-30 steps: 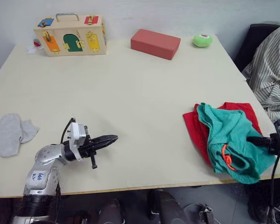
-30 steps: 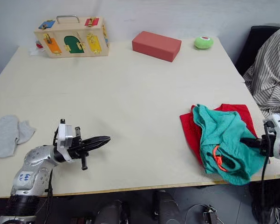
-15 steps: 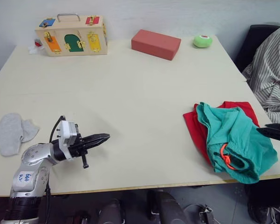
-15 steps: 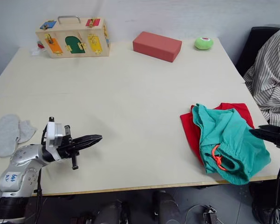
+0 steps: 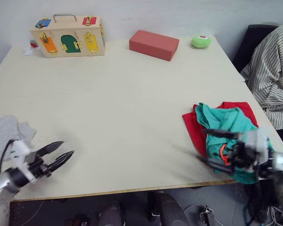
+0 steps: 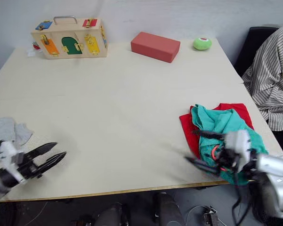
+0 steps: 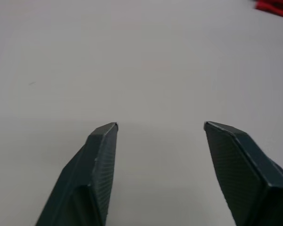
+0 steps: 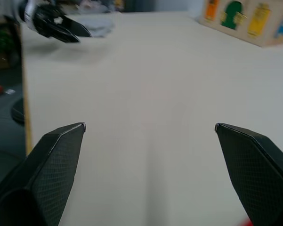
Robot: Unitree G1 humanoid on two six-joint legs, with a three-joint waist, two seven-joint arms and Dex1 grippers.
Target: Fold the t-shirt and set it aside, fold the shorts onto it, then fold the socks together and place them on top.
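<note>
Shorts (image 5: 228,123) lay on the t-shirt (image 5: 194,129) near the table's (image 5: 132,94) right edge; socks (image 5: 7,129) lay by the left edge. Left gripper (image 5: 60,154) and right gripper (image 5: 208,148) both hung above the front edge, fingers apart, holding nothing.

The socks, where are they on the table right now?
The socks lie at the table's left edge near the front, in the left eye view, just behind the open left gripper and far from the t-shirt and shorts.

A robot test lab: bare table (image 5: 132,94) with a toy lock box (image 5: 68,35); cables underneath.
</note>
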